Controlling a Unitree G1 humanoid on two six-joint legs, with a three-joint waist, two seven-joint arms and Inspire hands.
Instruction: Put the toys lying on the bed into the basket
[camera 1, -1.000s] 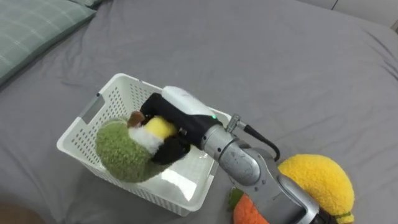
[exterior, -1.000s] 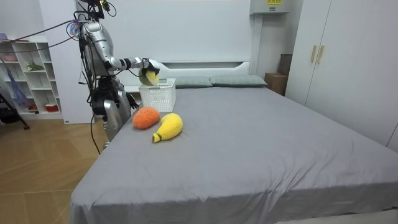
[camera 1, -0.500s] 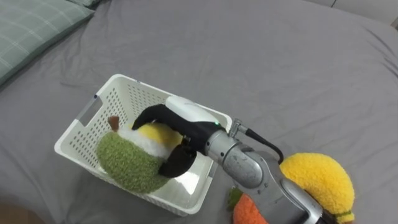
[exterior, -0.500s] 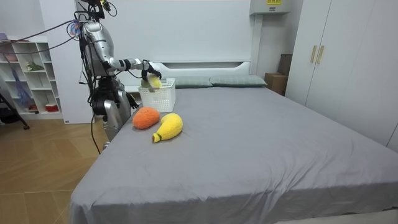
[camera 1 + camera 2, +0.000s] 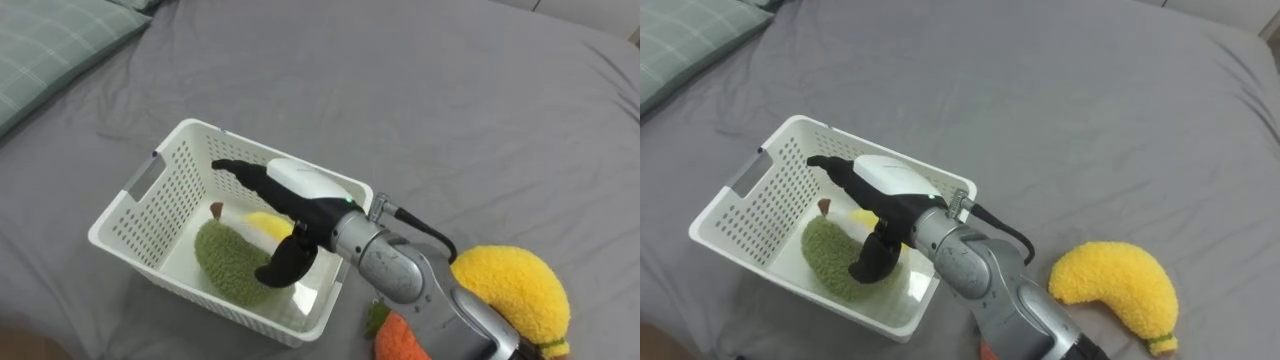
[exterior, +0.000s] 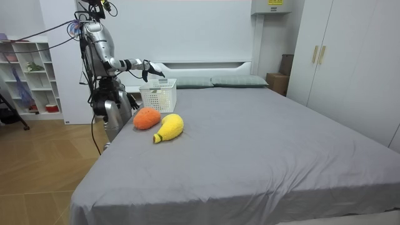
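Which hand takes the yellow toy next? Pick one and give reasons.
Right. The right hand hangs open over the basket, and the yellow toy lies on the bed at that arm's side.

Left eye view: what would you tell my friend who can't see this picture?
The robot's right hand hangs open over a white basket on a grey bed, and a green plush toy lies inside it. A yellow plush toy and an orange toy lie on the bed nearby; a pillow shows top left.
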